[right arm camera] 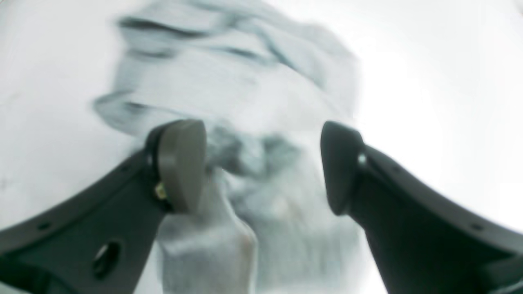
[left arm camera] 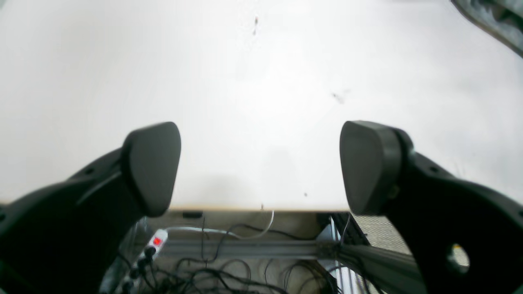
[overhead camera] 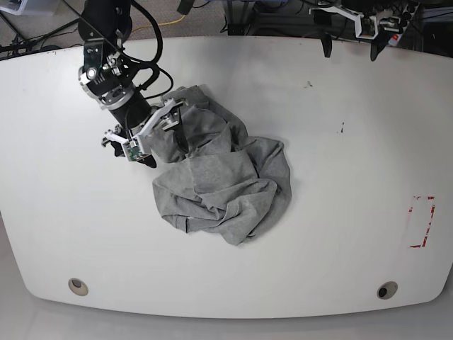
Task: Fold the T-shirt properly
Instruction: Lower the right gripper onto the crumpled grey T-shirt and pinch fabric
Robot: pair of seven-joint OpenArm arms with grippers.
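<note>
Shirt crumpled mid-table, both grippers wide, nothing held.

Left wrist: left gripper [left arm camera: 261,167] was spread wide over bare table [left arm camera: 261,81] at its edge, cables [left arm camera: 212,269] below; shirt [left arm camera: 496,20] only at far corner of view.
Right wrist: right gripper [right arm camera: 261,167] was wide apart over the shirt [right arm camera: 245,102], blurred, cloth between fingers [right arm camera: 182,163] but not clamped.
Base: shirt [overhead camera: 219,177] lay bunched left of table [overhead camera: 354,212] centre, right gripper [overhead camera: 152,138] at its left edge.
</note>
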